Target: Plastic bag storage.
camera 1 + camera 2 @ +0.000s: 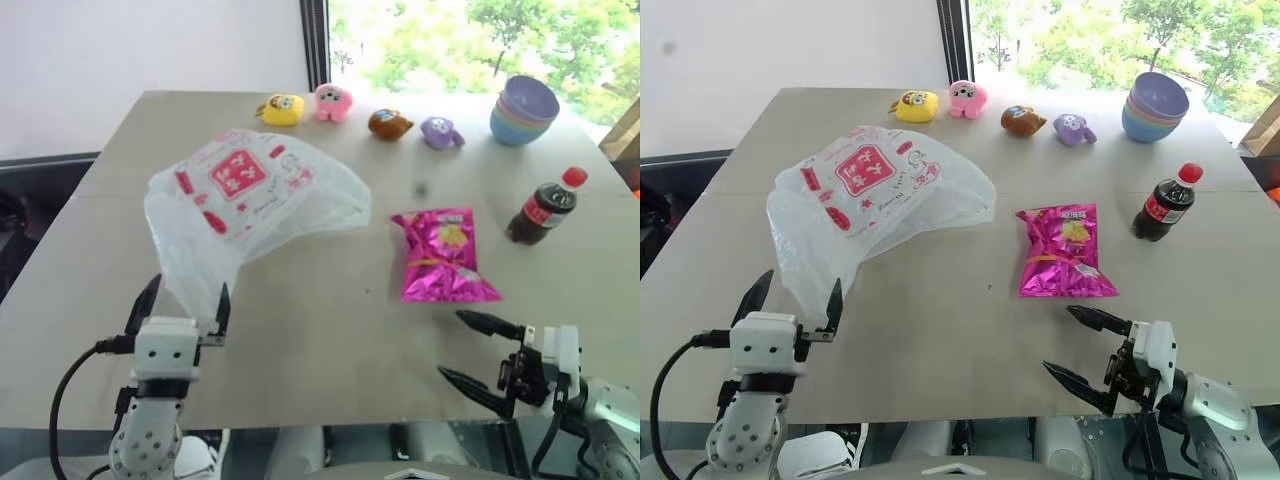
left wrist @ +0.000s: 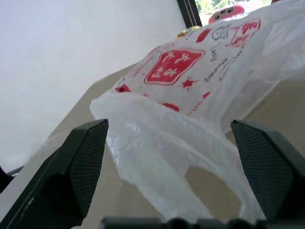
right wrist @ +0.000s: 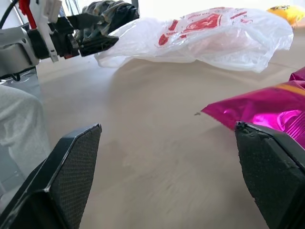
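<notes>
A: Item one, left gripper (image 1: 181,305)?
B: Fingers spread, empty, at the near tip of the plastic bag (image 1: 250,195).
A: Right gripper (image 1: 468,348)?
B: Spread, empty, near the table (image 1: 330,330) edge, just short of the pink snack packet (image 1: 443,256).
A: Bag location?
B: Lying on the table's left half.

The bowl stack (image 1: 525,110) is fully in the head view, below its top edge.

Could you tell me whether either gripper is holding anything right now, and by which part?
Nothing is held. The left gripper stands open with the plastic bag's near end between its fingers; the right gripper is open over bare table.
</notes>
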